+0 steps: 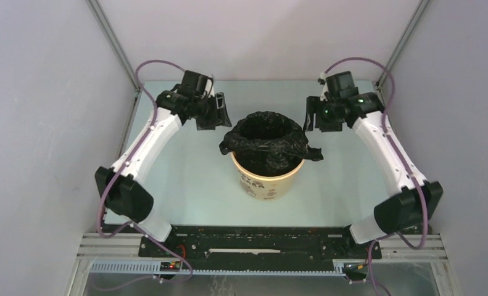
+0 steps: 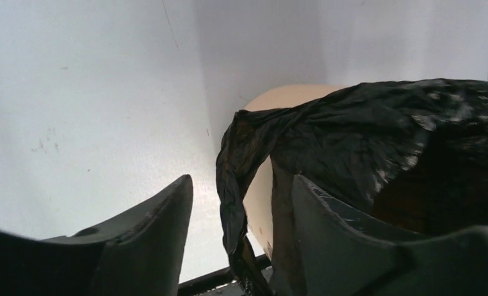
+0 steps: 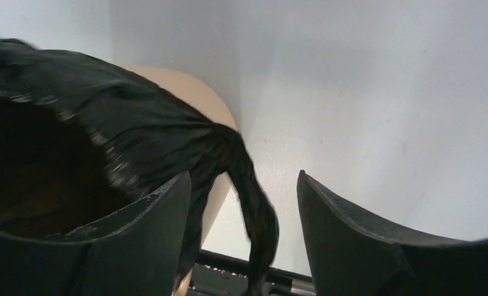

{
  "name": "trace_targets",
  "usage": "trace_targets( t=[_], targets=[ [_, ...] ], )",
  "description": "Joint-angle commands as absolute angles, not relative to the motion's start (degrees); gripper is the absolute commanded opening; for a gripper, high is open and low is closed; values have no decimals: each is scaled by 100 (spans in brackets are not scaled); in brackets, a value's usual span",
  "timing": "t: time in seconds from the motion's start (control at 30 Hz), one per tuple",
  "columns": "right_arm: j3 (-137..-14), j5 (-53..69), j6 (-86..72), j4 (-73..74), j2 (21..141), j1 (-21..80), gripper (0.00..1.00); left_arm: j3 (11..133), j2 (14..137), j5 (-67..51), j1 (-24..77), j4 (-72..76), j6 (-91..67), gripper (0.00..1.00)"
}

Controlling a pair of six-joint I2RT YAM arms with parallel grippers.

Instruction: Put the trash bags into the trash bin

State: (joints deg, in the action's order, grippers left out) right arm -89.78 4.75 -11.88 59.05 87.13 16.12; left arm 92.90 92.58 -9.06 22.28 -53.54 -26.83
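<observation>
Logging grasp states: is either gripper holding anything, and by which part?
Nothing is held. The left gripper and right gripper have their jaws open, with the trash bag hanging loose between them.

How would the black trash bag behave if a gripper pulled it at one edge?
Probably floppy: the trash bag is crinkled and its handle hangs limp over the trash bin. Likely light and slippery, since the film looks thin and glossy.

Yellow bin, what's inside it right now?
The black trash bag sits inside the bin, its mouth draped over the rim. The bag's dark hollow hides the bin's floor, so anything deeper cannot be seen.
</observation>
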Motion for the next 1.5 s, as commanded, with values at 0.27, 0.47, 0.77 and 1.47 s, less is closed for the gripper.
trace_targets(
  t=[0.27, 0.47, 0.77, 1.47],
  targets=[
    [-8741, 1614, -1075, 6175, 6518, 1538, 85, 8080, 6505, -603, 2197, -4864, -3518, 84],
    [-7450, 3264, -1304, 5125, 5574, 1737, 89, 6226, 5340, -1670, 2188, -3327, -5088, 85],
    [-7189, 1978, -840, 5183, 5687, 2550, 78, 4810, 4680, -1613, 2119, -2139, -6805, 81],
    [-7199, 1040, -1220, 4987, 5572, 2813, 74, 4503, 4964, -1524, 2021, -2289, -6932, 60]
  ],
)
